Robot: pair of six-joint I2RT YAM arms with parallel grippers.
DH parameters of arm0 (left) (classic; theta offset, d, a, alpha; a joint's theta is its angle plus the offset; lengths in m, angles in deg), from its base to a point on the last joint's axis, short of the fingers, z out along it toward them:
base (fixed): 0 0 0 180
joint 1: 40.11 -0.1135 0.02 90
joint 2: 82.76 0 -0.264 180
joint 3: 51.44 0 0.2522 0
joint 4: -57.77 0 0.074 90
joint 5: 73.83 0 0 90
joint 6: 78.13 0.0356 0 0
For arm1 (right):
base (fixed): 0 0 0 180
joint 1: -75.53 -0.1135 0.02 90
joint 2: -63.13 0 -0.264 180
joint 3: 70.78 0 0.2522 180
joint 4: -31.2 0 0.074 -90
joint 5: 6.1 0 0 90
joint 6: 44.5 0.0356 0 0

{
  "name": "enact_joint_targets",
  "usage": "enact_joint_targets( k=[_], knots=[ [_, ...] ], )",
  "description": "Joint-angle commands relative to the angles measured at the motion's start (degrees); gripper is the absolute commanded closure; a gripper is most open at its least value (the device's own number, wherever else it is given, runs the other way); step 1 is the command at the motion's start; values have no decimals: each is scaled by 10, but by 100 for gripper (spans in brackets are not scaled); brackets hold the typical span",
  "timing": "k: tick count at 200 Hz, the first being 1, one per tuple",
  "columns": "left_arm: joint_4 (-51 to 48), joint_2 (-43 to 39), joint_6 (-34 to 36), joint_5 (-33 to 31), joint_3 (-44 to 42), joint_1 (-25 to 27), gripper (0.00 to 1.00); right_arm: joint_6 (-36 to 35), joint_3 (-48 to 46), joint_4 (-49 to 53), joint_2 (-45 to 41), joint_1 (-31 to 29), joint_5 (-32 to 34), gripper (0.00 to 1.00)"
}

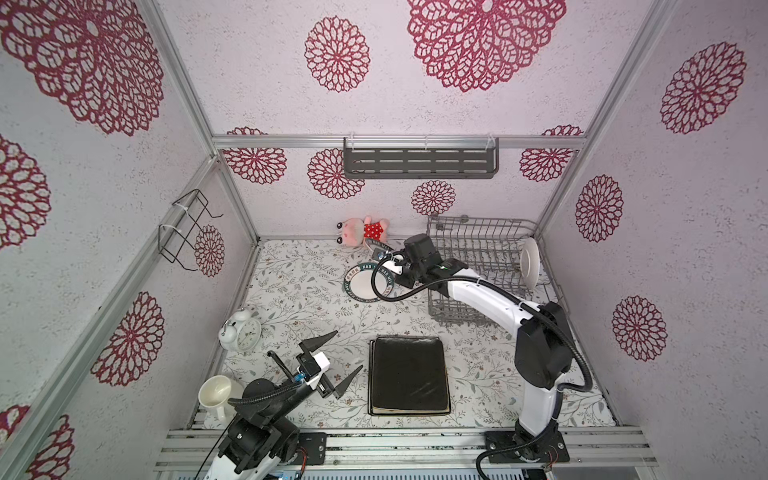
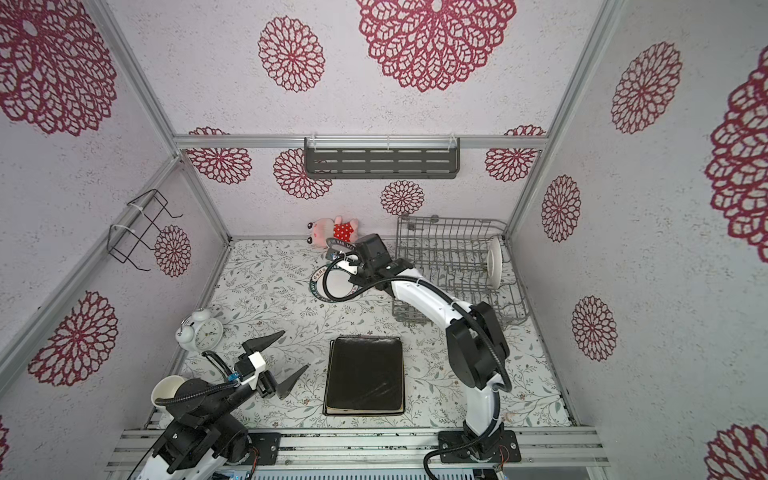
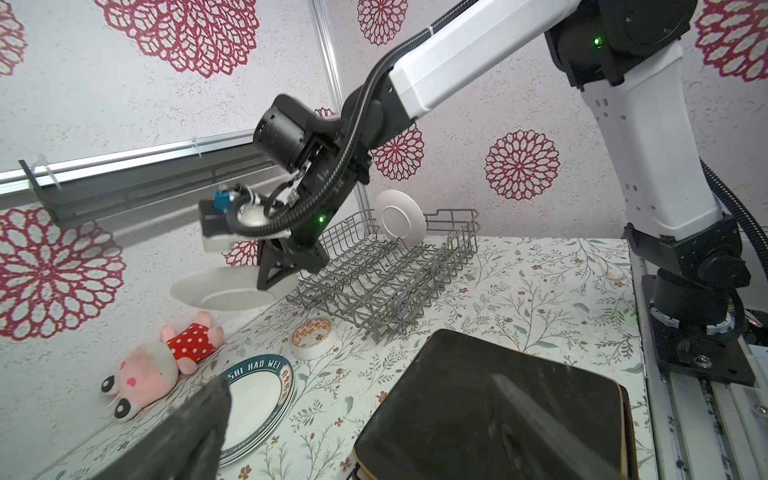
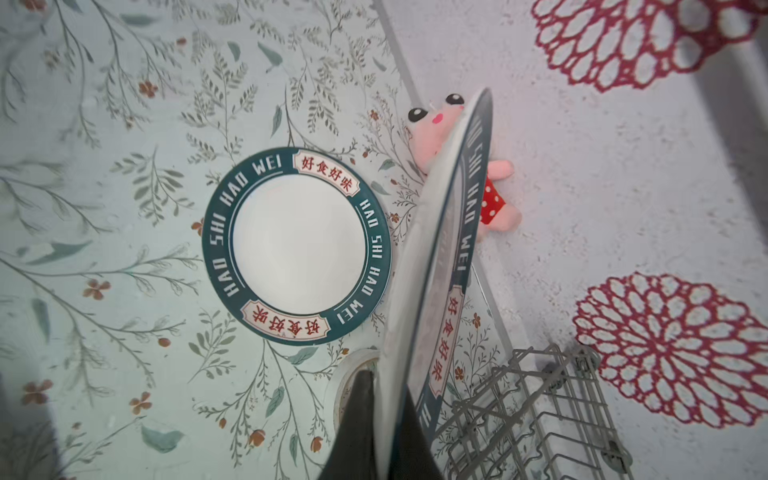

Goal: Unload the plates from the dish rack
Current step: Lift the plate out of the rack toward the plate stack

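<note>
Top view, counter [image 1: 291, 299] listed front to back.

- Front left: left hand [image 1: 349, 349], fingers spread wide, holding nothing. A white mug [image 1: 214, 392] stands beside its arm and a white alarm clock [image 1: 243, 332] just behind.
- Front centre: square plates [image 1: 409, 376] in a stack, a black one uppermost with a pale edge showing beneath. How many lie in the stack cannot be told.
- Middle: flat round plate [image 1: 361, 286] with a teal lettered rim, lying face up on the counter. The left wrist view shows a small patterned bowl [image 3: 313, 338] between it and the rack.
- Above the middle: right hand [image 4: 384, 428], closed on the rim of the held plate [image 4: 440, 266]. This plate has the same teal rim and hangs tilted in the air, outside the rack.
- Far right: dish rack [image 1: 478, 249] of grey wire, with one plain white plate [image 1: 530, 262] standing upright at its right side.
- Back wall: pink plush toy [image 1: 361, 232] lying at its foot, dark slotted shelf [image 1: 419, 160] above.
</note>
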Motion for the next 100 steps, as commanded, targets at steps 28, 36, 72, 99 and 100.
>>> enact_joint_targets(
  k=[28, 36, 72, 99, 100],
  knots=[
    [0, -3, 5, 7, -5, -6, 3, -142, -3, -117, 50, -60, 131, 100],
    [-1, -3, 6, 8, -4, -6, 3, -152, -3, -123, 57, -67, 140, 100],
    [1, -8, 5, 11, -4, -7, 3, -178, -2, -126, 74, -89, 155, 100],
    [0, -12, 4, 12, -4, -7, 3, -190, -1, -121, 83, -101, 168, 100],
    [0, -12, 3, 12, -4, -7, 3, -191, -1, -121, 83, -102, 168, 100]
  ],
)
